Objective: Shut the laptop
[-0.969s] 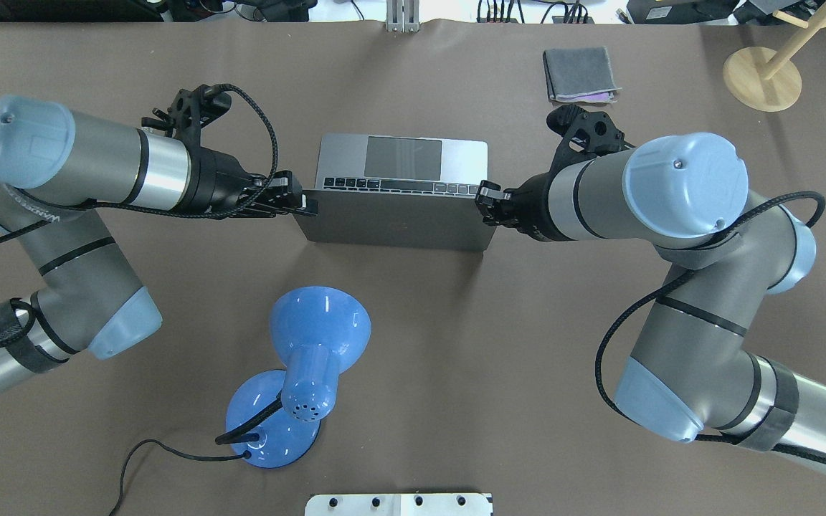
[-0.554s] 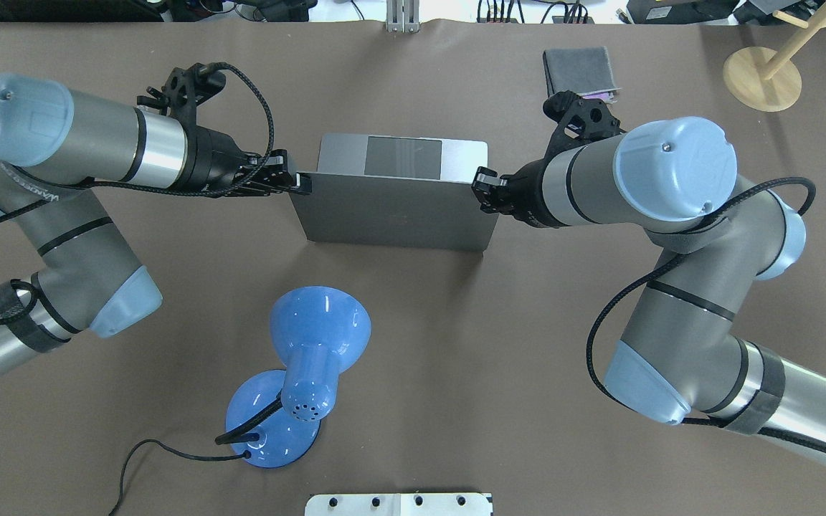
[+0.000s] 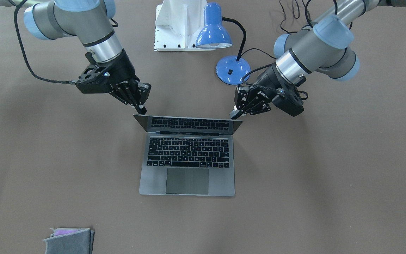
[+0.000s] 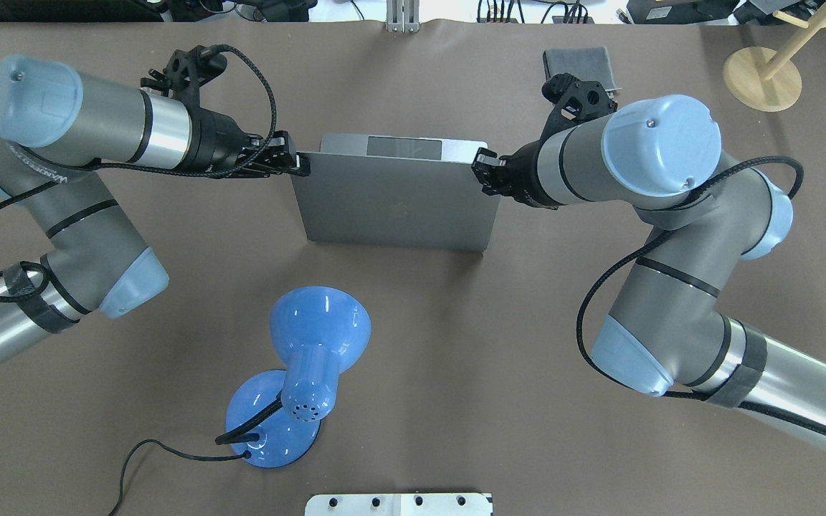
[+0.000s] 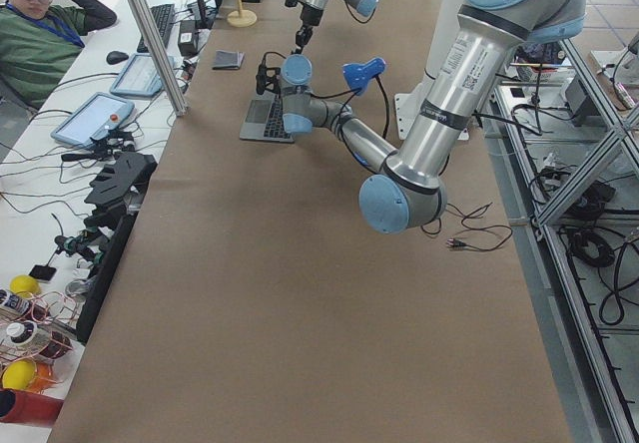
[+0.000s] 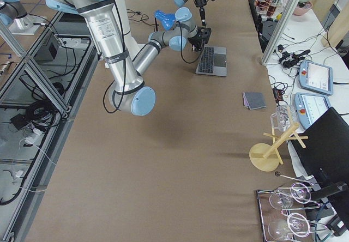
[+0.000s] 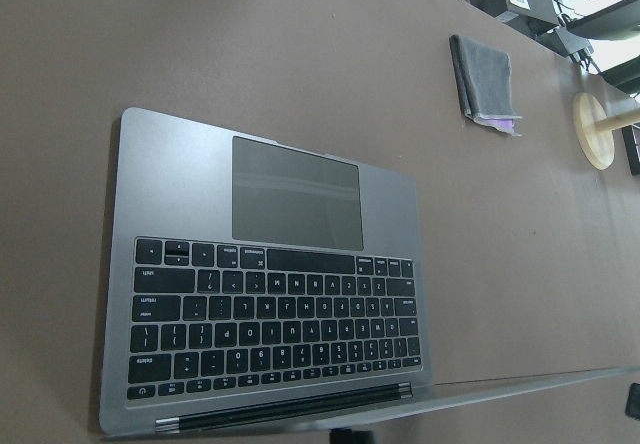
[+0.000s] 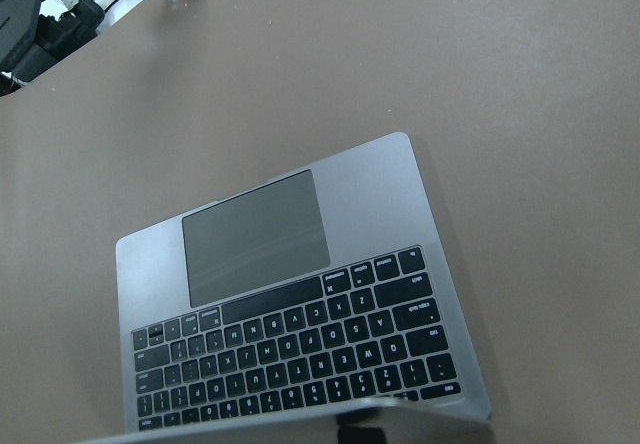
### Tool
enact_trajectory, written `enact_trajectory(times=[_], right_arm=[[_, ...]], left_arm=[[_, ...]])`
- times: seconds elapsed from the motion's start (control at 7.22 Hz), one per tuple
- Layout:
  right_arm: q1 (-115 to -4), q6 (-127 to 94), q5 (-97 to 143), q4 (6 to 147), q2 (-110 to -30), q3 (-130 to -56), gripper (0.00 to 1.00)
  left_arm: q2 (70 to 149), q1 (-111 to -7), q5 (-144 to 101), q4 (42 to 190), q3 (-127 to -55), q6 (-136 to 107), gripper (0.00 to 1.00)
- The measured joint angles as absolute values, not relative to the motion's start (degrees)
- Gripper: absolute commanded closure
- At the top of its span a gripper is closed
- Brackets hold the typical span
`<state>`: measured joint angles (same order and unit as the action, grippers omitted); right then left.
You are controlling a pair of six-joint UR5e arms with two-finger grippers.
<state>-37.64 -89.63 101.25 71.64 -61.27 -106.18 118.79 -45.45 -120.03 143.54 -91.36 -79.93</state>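
The space-grey laptop (image 3: 220, 183) lies mid-table with its lid (image 4: 395, 208) standing about upright. From overhead only a strip of trackpad shows past the lid's top edge. My left gripper (image 4: 300, 163) is shut, its fingertips at the lid's top corner on my left; it also shows in the front view (image 3: 235, 113). My right gripper (image 4: 483, 166) is shut at the other top corner, and it also shows in the front view (image 3: 141, 108). Both wrist views show the keyboard and trackpad (image 7: 296, 206) (image 8: 256, 236), with the lid's edge along the bottom.
A blue desk lamp (image 4: 316, 344) stands near my side of the laptop. A folded grey cloth (image 4: 576, 63) lies at the far right, partly behind my right wrist. A wooden stand (image 4: 761, 75) is at the far right corner. A white base (image 3: 174, 24) sits at my edge.
Both grippers moved away from me with the lid's top corners. The lid tipped further down, hiding the keyboard row and most of the trackpad from overhead.
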Motion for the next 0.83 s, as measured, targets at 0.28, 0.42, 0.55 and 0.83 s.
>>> enact_trajectory(times=[0.28,0.42,0.55,0.83], right_arm=[[-38.90,-89.51,101.27,71.40,-58.96,-101.43,1.00],[-39.42,-89.49,101.31,71.33,-57.87,-99.25,1.00],[-39.77,-89.52,101.33,71.30,-56.93,-97.52,1.00],[-39.89,-89.89,101.28,71.26,-55.52,-94.97,1.00]], left_arm=[[120.33,-45.60,-118.61,143.60,-88.73,-79.61,1.00],[121.26,-45.65,-117.99,143.61,-87.12,-78.94,1.00],[122.25,-45.68,-117.14,143.63,-85.06,-78.05,1.00],[124.37,-45.63,-114.92,143.71,-80.36,-76.61,1.00]])
